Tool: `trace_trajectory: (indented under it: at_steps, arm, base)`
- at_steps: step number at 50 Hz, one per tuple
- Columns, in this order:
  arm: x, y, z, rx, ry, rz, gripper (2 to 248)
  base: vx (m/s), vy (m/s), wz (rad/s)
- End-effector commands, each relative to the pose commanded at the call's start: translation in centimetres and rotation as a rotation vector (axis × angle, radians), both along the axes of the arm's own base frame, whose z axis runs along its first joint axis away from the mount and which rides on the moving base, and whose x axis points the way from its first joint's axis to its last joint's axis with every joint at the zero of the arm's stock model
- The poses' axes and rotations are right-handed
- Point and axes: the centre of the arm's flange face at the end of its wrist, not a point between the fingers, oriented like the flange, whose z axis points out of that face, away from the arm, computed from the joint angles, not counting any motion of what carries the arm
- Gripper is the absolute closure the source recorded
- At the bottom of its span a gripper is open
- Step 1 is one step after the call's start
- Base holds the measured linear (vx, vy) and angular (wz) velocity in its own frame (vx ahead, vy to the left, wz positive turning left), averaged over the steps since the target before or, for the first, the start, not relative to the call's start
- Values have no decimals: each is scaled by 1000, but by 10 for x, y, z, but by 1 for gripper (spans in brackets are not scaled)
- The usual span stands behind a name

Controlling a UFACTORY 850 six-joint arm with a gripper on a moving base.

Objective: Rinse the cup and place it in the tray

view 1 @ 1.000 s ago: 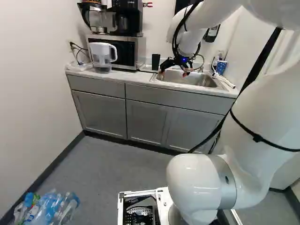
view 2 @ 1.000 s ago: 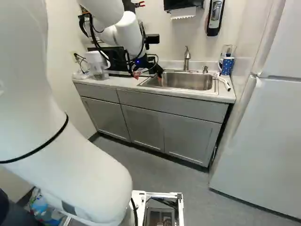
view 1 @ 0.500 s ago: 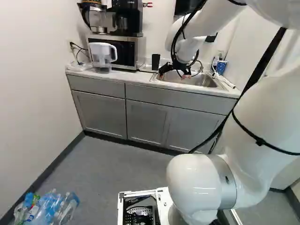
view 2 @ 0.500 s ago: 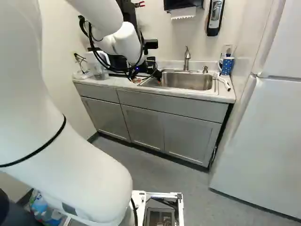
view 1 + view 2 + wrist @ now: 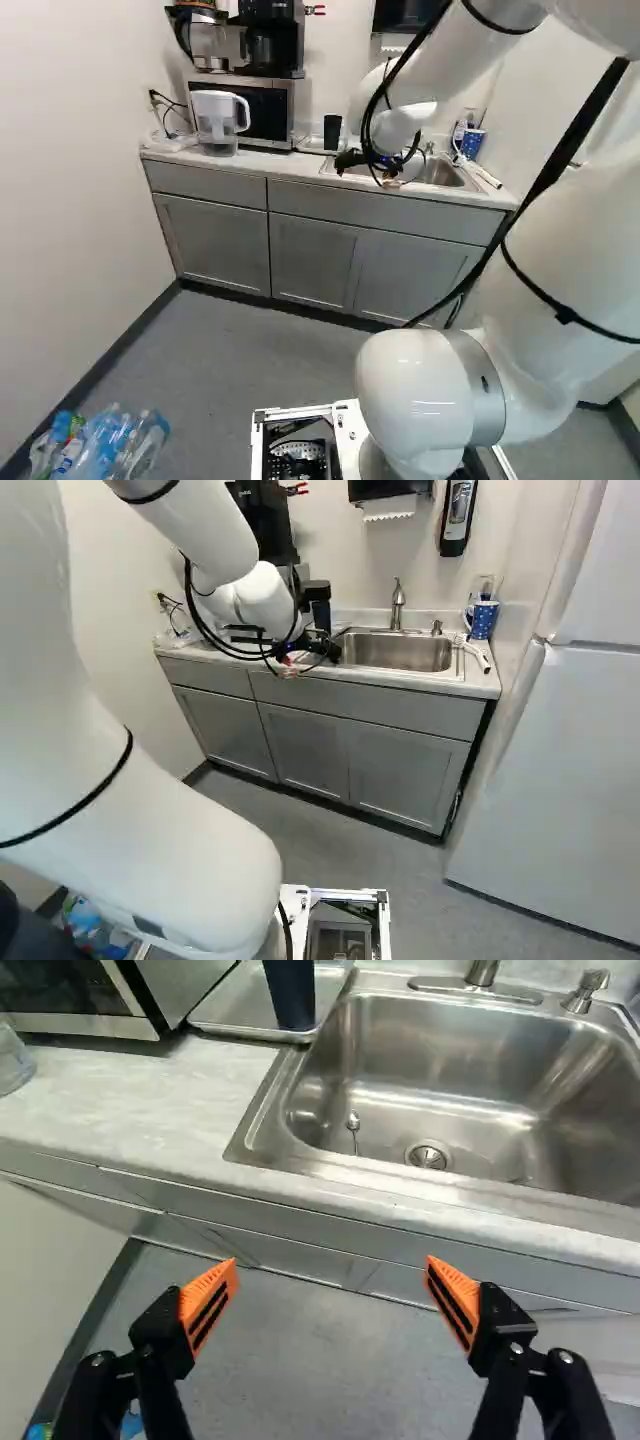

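Observation:
The gripper (image 5: 368, 168) hangs at the sink's near left edge in the left base view. In the wrist view the gripper (image 5: 332, 1260) stands wide open, nothing between its orange pads, floor and cabinet fronts behind them. A dark cup (image 5: 292, 992) stands on the metal tray (image 5: 232, 1008), ahead of the gripper beyond the counter's edge. That cup (image 5: 332, 132) shows left of the sink in the left base view. The steel sink (image 5: 450, 1050) lies beside the tray with its drain visible; its faucet (image 5: 398, 605) rises behind it.
A microwave (image 5: 298, 110) and a clear pitcher (image 5: 216, 120) stand left of the tray. A blue patterned mug (image 5: 482, 618) and a white pipe-like item are right of the sink. Bagged bottles (image 5: 100, 440) lie on the floor. A refrigerator (image 5: 560, 780) stands at the right.
The arm has drawn the gripper back from over the sink toward the counter's front edge. Its fingers remain apart. The cup, tray and base have not shifted.

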Motion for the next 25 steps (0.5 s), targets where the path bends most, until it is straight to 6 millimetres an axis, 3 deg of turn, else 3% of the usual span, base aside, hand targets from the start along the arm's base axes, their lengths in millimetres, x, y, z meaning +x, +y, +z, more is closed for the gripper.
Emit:
trace_trajectory:
  at_steps: [25]
  arm:
    - [-40, 15, -58, -17, -122, 26, 3]
  base:
    - [0, 0, 0]
